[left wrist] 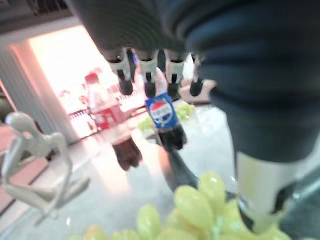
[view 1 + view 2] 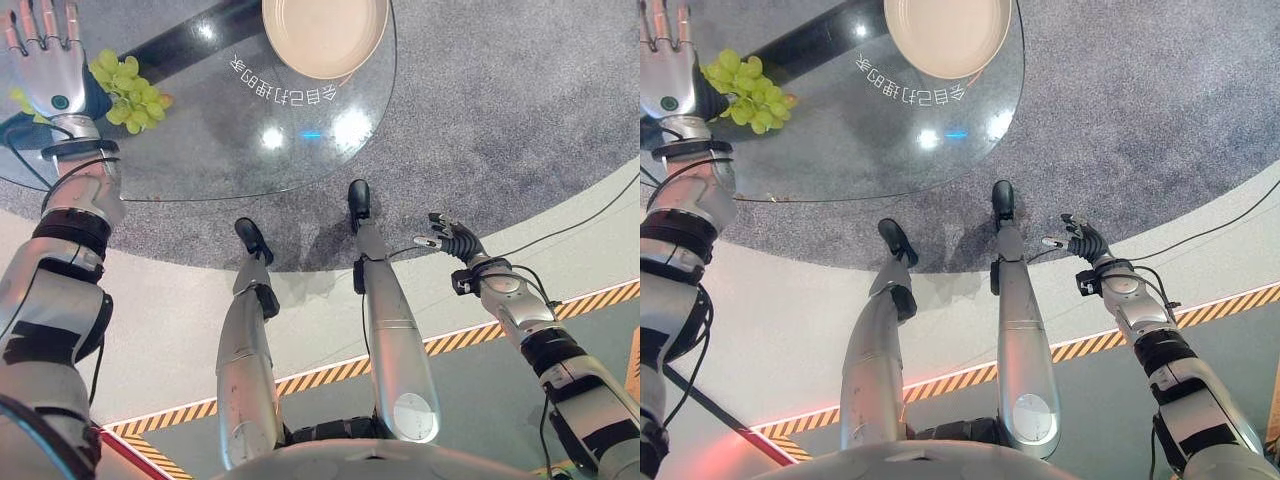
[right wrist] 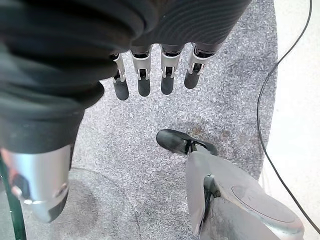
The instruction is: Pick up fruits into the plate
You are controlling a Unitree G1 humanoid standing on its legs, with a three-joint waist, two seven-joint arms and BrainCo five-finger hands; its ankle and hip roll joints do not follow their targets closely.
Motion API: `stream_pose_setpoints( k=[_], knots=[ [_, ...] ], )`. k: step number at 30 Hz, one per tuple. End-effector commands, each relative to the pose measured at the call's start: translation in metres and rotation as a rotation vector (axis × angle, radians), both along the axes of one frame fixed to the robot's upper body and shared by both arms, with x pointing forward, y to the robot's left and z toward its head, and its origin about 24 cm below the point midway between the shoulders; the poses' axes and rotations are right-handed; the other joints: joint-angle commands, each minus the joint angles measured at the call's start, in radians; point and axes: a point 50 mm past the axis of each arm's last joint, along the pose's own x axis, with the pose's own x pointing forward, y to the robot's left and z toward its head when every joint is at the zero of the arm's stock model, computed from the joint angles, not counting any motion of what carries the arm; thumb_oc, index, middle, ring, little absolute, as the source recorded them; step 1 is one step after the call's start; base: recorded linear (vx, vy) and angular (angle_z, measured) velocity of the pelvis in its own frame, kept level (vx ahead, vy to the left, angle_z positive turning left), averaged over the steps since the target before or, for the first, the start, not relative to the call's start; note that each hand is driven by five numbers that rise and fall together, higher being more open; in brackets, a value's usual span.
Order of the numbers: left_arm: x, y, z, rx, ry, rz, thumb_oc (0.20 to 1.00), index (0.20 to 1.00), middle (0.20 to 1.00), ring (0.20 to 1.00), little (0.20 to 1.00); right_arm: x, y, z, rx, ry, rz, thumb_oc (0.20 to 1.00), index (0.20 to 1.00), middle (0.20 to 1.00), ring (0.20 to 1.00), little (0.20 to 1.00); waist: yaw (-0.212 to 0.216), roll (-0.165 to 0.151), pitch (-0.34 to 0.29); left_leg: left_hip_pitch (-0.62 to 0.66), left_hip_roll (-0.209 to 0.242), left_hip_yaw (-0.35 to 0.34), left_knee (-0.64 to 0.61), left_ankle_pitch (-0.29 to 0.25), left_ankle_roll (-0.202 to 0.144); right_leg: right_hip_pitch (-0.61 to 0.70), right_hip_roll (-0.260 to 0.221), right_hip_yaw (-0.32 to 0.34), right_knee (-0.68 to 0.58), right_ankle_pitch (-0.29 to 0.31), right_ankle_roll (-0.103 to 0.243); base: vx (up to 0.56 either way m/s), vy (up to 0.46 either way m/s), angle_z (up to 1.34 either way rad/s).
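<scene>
Your left hand point(image 2: 50, 75), fingers straight and empty, hovers beside the grapes point(image 2: 128, 90) near the glass table's point(image 2: 230, 160) left edge, ready to grasp; the plate point(image 2: 325, 35) waits at the right edge.

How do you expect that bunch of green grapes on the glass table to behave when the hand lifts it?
The grape bunch is a loose cluster, so it would probably sag and swing rather than lift stiffly. Single grapes look round and smooth, so any that detach may roll on the glass table. The left hand beside it should likely grip gently.

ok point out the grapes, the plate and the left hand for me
grapes point(image 2: 128, 92), left eye view, middle of the green bunch
plate point(image 2: 300, 50), left eye view, bare inner surface near the rim
left hand point(image 2: 48, 72), left eye view, back of the hand
</scene>
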Motion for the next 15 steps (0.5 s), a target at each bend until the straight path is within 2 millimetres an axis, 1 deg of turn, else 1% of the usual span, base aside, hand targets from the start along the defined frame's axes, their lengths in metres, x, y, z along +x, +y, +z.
stream_pose_setpoints(
  k=[1, 4, 6, 7, 8, 9, 10, 11, 15],
  knots=[
    [-0.011, 0.027, 0.016, 0.084, 0.089, 0.077, 1.000, 1.000, 1.000, 1.000, 1.000, -0.016, 0.001, -0.014, 0.021, 0.040, 0.026, 1.000, 1.000, 1.000, 1.000, 1.000, 0.000, -0.027, -0.019, -0.051, -0.089, -0.056, 0.078, -0.080, -0.009, 0.010, 0.080, -0.051, 0.101, -0.148, -0.030, 0.02, 0.064, 0.02],
    [-0.002, 0.024, 0.009, 0.045, 0.272, 0.043, 1.000, 1.000, 1.000, 1.000, 1.000, -0.016, -0.003, -0.009, 0.007, 0.032, 0.037, 1.000, 1.000, 1.000, 1.000, 1.000, -0.014, -0.016, -0.019, -0.048, -0.091, -0.046, 0.079, -0.081, -0.007, 0.009, 0.076, -0.048, 0.099, -0.142, -0.024, 0.02, 0.086, 0.00],
    [0.002, 0.023, 0.006, 0.018, 0.387, 0.060, 1.000, 1.000, 1.000, 1.000, 1.000, -0.015, -0.005, -0.004, 0.006, 0.022, 0.043, 1.000, 1.000, 1.000, 1.000, 1.000, -0.021, -0.012, -0.019, -0.048, -0.090, -0.038, 0.079, -0.081, -0.008, 0.006, 0.074, -0.047, 0.097, -0.139, -0.022, 0.01, 0.082, -0.05],
    [0.004, 0.023, -0.001, -0.035, 0.475, 0.060, 1.000, 1.000, 1.000, 1.000, 1.000, -0.014, -0.006, 0.000, 0.002, 0.013, 0.048, 1.000, 1.000, 1.000, 1.000, 1.000, -0.027, -0.007, -0.019, -0.049, -0.091, -0.033, 0.080, -0.082, -0.008, 0.004, 0.074, -0.043, 0.095, -0.137, -0.020, 0.09, 0.110, -0.06],
    [0.005, 0.024, -0.010, -0.055, 0.548, 0.069, 1.000, 1.000, 1.000, 1.000, 1.000, -0.015, -0.007, 0.000, -0.002, 0.017, 0.052, 1.000, 1.000, 1.000, 1.000, 1.000, -0.028, -0.001, -0.019, -0.028, -0.089, -0.038, 0.090, -0.118, -0.015, 0.023, 0.076, -0.039, 0.107, -0.169, -0.014, 0.09, 0.117, -0.06],
    [0.006, 0.024, -0.014, -0.076, 0.594, 0.077, 1.000, 1.000, 1.000, 1.000, 1.000, -0.015, -0.007, 0.002, -0.005, 0.013, 0.055, 1.000, 1.000, 1.000, 1.000, 1.000, -0.031, 0.002, -0.019, -0.028, -0.089, -0.034, 0.091, -0.118, -0.016, 0.022, 0.076, -0.036, 0.106, -0.168, -0.013, 0.02, 0.067, -0.06],
    [0.006, 0.025, -0.011, -0.077, 0.585, 0.077, 1.000, 1.000, 1.000, 1.000, 1.000, -0.013, -0.007, 0.004, -0.005, 0.005, 0.055, 1.000, 1.000, 1.000, 1.000, 1.000, -0.033, 0.000, -0.019, -0.048, -0.090, -0.023, 0.081, -0.083, -0.008, 0.002, 0.073, -0.038, 0.094, -0.135, -0.020, 0.01, 0.073, -0.06],
    [0.006, 0.024, -0.023, -0.121, 0.666, 0.075, 1.000, 1.000, 1.000, 1.000, 1.000, -0.015, -0.007, 0.004, -0.010, 0.007, 0.061, 1.000, 1.000, 1.000, 1.000, 1.000, -0.035, 0.007, -0.019, -0.025, -0.090, -0.028, 0.091, -0.119, -0.015, 0.023, 0.075, -0.034, 0.103, -0.167, -0.012, 0.02, 0.072, -0.07],
    [0.004, 0.027, -0.034, -0.156, 0.800, 0.134, 1.000, 1.000, 1.000, 1.000, 1.000, -0.015, -0.009, 0.011, -0.018, -0.006, 0.064, 1.000, 1.000, 1.000, 1.000, 1.000, -0.041, 0.017, -0.019, -0.022, -0.094, -0.017, 0.095, -0.122, -0.013, 0.026, 0.074, -0.029, 0.100, -0.165, -0.011, 0.04, 0.074, -0.07]
  ],
)
